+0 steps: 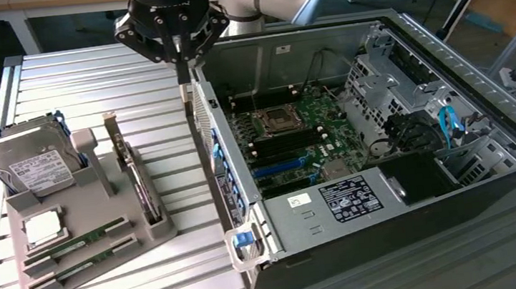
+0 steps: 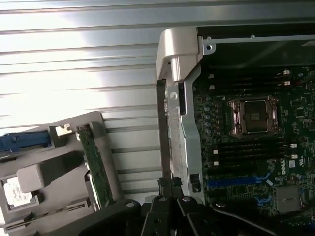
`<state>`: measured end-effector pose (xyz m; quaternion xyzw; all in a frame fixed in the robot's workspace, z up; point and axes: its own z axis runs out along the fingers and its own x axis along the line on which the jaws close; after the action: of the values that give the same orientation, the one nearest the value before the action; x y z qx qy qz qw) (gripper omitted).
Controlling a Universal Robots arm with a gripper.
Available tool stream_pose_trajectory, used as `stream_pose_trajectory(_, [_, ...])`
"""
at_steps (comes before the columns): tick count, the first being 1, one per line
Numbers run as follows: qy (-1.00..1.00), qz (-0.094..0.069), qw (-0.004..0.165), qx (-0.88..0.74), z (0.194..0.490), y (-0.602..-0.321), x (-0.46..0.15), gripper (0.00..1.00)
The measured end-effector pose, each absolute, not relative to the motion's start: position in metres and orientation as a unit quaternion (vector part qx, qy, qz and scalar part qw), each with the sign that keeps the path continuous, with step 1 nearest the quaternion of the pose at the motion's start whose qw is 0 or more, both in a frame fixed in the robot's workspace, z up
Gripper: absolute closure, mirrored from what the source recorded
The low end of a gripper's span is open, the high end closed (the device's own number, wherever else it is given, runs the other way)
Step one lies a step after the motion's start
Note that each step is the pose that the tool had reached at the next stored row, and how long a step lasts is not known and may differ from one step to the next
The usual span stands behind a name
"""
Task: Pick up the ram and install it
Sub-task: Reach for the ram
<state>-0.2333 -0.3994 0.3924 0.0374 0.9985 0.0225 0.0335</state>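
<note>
**Closed gripper at the case wall**

The black gripper (image 2: 170, 186), its fingers pressed together, lines up with the open computer case's silver sheet-metal side wall (image 2: 179, 123). Inside that wall lies the dark green motherboard (image 2: 295, 108) with its square metal processor socket (image 2: 256, 115). Outside it, on the ribbed aluminium table (image 2: 74, 64), a grey plastic holder (image 2: 64, 147) carries an upright green expansion card (image 2: 96, 169).

Strong glare across the slatted table (image 2: 74, 78)

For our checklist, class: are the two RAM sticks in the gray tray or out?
In: both ram sticks lie in slots of the gray tray.
</note>
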Motion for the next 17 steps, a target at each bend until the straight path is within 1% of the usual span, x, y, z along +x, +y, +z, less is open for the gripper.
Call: stream_pose_trajectory(17, [0.998, 0.022, 0.034, 0.037, 0.392, -0.400, -0.282, 0.89])
